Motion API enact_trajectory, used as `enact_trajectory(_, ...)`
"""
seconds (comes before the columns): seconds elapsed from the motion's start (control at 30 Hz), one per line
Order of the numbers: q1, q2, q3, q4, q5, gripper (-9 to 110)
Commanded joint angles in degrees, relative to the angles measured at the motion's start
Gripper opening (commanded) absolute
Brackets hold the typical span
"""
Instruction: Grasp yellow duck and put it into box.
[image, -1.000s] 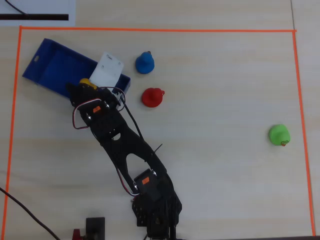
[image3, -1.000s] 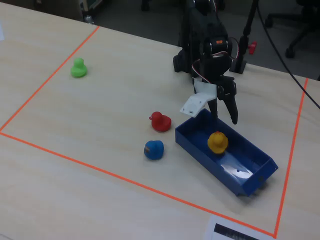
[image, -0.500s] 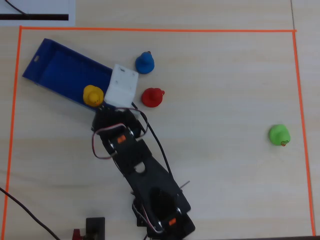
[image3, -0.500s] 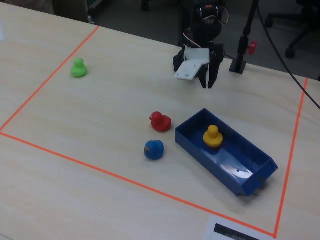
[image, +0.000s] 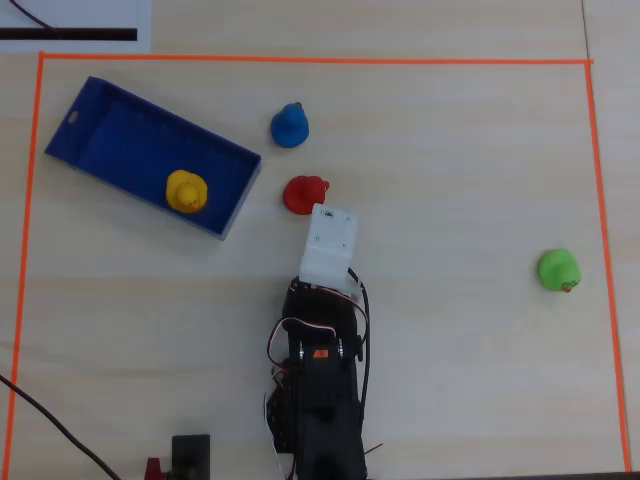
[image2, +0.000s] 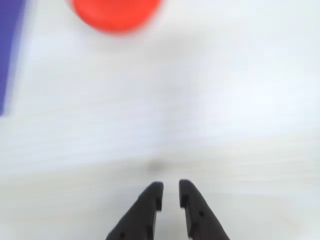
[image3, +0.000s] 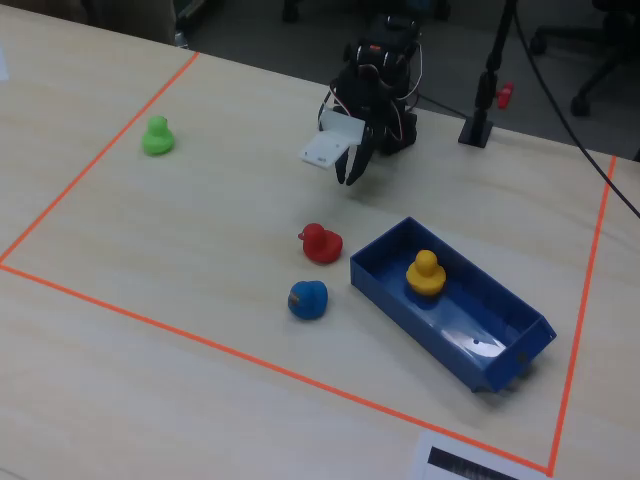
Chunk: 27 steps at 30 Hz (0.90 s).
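- The yellow duck (image: 186, 190) is small and bright yellow, and it sits upright inside the box (image: 110, 130), near the end closest to the red duck (image: 304, 194).
- The box is blue and shallow with low walls.
- The claw (image2: 170, 192) is empty, its jaws nearly closed, above bare desk (image: 450, 180) near the red duck.
- Orange tape (image: 310, 60) frames the wide free area.
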Motion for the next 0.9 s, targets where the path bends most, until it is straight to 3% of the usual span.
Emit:
enact_trajectory(0.0, 0.6, 0.6, 2.4, 3.6, -0.8, 0)
enact_trajectory(0.87, -0.5, 0.6, 2.5, 4.4, 1.1, 1)
